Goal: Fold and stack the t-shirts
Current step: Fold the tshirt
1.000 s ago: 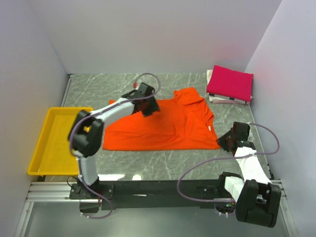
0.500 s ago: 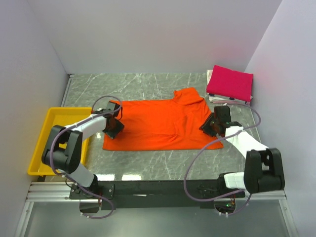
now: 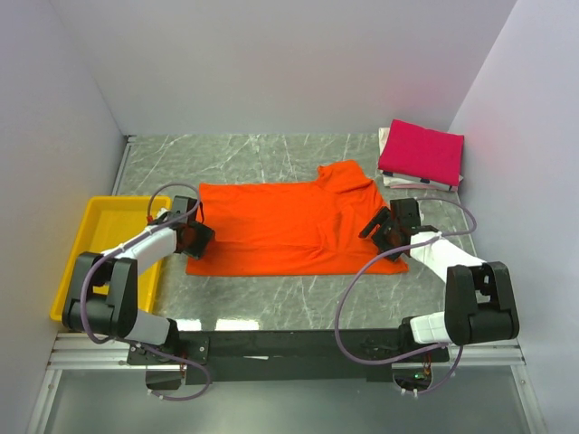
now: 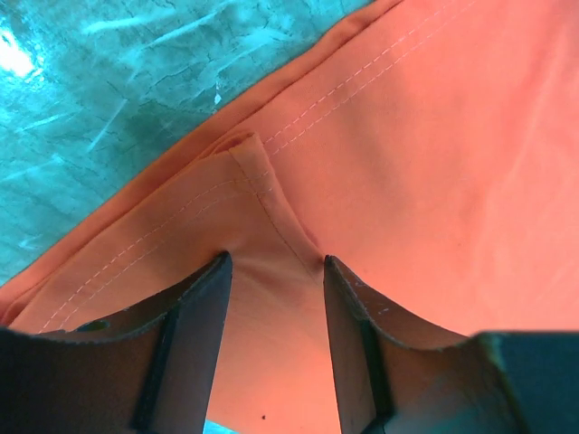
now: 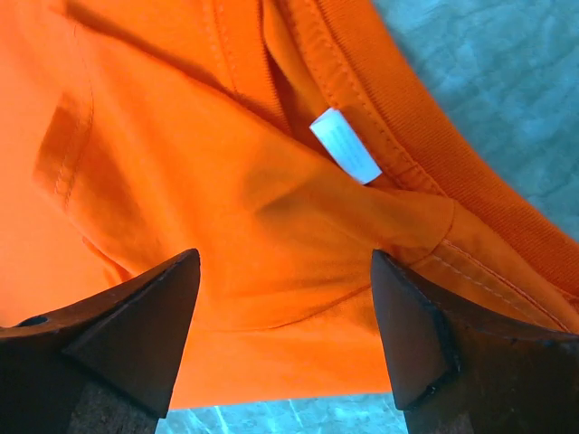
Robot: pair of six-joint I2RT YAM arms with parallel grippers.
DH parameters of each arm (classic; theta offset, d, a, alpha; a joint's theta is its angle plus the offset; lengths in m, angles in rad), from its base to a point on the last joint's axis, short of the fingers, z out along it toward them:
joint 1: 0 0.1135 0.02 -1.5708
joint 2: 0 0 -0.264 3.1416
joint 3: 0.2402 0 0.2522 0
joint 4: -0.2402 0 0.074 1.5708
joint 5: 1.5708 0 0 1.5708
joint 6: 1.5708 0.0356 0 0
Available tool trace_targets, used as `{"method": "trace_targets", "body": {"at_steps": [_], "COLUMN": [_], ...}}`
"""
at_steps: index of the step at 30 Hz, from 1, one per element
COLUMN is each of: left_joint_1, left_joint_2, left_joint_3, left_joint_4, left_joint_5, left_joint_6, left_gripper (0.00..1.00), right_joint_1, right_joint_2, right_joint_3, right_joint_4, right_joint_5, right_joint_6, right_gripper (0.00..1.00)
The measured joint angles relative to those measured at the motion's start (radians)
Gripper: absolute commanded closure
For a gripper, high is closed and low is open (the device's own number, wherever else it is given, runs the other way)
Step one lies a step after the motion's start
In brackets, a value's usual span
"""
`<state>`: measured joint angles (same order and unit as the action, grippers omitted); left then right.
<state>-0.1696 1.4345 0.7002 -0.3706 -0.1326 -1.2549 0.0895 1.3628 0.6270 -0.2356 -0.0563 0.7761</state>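
Note:
The orange t-shirt (image 3: 289, 226) lies mid-table with its front side folded over lengthwise, collar to the right. My left gripper (image 3: 190, 237) is at its left edge. In the left wrist view the gripper (image 4: 271, 267) is open, fingertips down on a hem corner (image 4: 244, 149), with cloth lying in the gap. My right gripper (image 3: 384, 231) is at the shirt's right edge. In the right wrist view it (image 5: 285, 262) stands wide open over orange cloth just below the collar (image 5: 362, 81) and its white label (image 5: 346, 145). The magenta-pink t-shirt (image 3: 421, 152) sits folded at the back right.
A yellow tray (image 3: 90, 262) stands left of the shirt, close to my left arm. The pink shirt rests on something white (image 3: 398, 181). Walls close in the table on the left, back and right. Grey marbled tabletop (image 3: 271, 298) shows in front of the shirt.
The left gripper travelled from the shirt's back middle to its left edge, and the shirt's front side still lies folded over. The right gripper came in to the right edge and opened wide.

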Motion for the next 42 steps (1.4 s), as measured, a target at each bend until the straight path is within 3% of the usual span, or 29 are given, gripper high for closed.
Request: {"method": "trace_targets", "body": {"at_steps": [7, 20, 36, 42], "left_joint_1": [0.018, 0.047, 0.053, 0.06], "left_joint_2": [-0.019, -0.113, -0.314, -0.271], "left_joint_3": [-0.027, -0.121, -0.204, -0.053], "left_joint_4": [0.03, 0.072, -0.134, -0.287], "left_joint_5": [0.025, 0.06, 0.046, 0.005], "left_joint_6": [0.001, -0.006, 0.006, 0.065], "left_gripper": [0.47, 0.47, 0.46, 0.43], "right_joint_1": [-0.027, -0.134, -0.156, -0.159], "right_joint_2": [-0.011, -0.215, -0.427, -0.436], "right_joint_3": [-0.013, -0.163, -0.225, -0.113], "right_joint_4": [-0.003, -0.037, -0.248, -0.353], "right_joint_5": [-0.01, -0.07, -0.1, -0.09], "right_joint_6": [0.047, 0.07, 0.054, -0.008], "right_gripper": [0.16, 0.15, 0.15, 0.16]}}
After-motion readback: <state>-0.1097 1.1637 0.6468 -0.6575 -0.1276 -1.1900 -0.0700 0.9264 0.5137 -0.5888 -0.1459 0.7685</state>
